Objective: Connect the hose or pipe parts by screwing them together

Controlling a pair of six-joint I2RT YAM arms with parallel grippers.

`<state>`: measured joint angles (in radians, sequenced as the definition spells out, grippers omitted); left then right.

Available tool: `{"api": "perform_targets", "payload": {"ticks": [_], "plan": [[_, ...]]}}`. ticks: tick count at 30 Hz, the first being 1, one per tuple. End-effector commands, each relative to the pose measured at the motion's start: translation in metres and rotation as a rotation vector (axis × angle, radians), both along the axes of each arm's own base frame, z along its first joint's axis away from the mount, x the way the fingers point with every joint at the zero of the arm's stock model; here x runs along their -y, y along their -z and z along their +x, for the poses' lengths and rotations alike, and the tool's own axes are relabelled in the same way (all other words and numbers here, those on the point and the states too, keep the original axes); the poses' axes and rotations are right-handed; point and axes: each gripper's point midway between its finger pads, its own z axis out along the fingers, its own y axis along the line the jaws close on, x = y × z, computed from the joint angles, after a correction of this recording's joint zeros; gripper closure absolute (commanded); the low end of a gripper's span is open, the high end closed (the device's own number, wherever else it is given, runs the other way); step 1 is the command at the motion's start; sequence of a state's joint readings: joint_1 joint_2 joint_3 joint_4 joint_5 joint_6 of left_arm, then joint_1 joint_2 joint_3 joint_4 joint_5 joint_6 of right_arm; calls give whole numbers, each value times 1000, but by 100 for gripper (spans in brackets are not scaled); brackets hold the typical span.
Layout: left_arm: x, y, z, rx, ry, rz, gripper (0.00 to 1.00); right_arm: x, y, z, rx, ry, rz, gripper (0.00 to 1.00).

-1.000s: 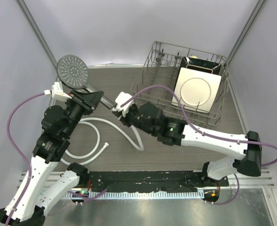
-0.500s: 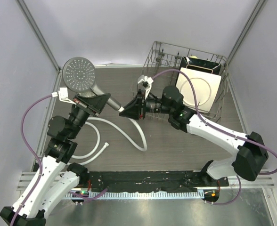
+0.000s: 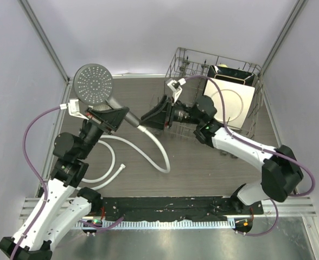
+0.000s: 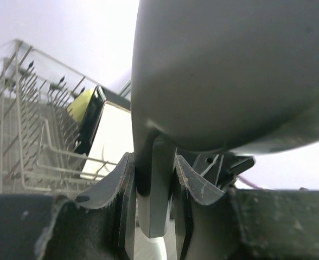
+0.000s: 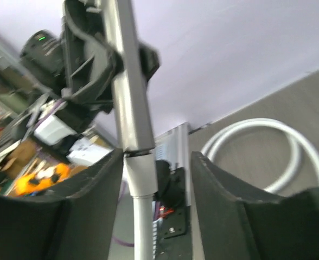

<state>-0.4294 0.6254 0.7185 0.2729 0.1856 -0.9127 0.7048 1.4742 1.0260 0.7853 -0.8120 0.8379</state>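
left gripper is clamped tight on the straight handle of the shower head, carrying it above the table to the left of the rack. the round face is turned up on the side far from the rack and the handle's free end points toward it. that pose, i judge, offers the threaded end to the other arm and keeps the head from turning while the nut is spun. at that free end, between head and rack, sits the hose nut, seated against the handle with only a thin seam showing in the right wrist view; whether the thread is fully home cannot be told. right gripper reaches in from the rack side, roughly in line with the handle, its jaws parted. its fingers stand either side of the nut with a gap on each side, gripping nothing. this looks like a release between twists, so the wrist can wind back for a fresh bite, or a letting go if the joint is already snug. hose drops from the nut to the table and loops to the left of the rack on its near side, its other end lying loose there; that slack should let the nut turn without drag. inside the rack leans a white plate, well apart from the work.
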Motion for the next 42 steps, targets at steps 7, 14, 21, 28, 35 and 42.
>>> {"api": "perform_targets", "payload": {"ticks": [7, 14, 21, 28, 35, 42], "plan": [[-18, -5, 21, -176, -163, 127, 100, 41, -22, 25, 479, 643, -355, 26], [-39, -2, 35, -265, -301, 131, 100, 27, -29, 7, 738, 901, -555, 26], [-49, -3, 36, -320, -348, 101, 100, -2, -13, 2, 855, 1059, -820, 25], [-55, -12, 31, -334, -367, 70, 100, -28, -1, 3, 905, 1100, -929, 25], [-59, -7, 30, -365, -387, 78, 100, -32, 4, 5, 979, 1184, -1012, 34], [-61, -6, 30, -385, -393, 79, 100, -30, 4, 5, 1018, 1239, -1041, 75]]}}
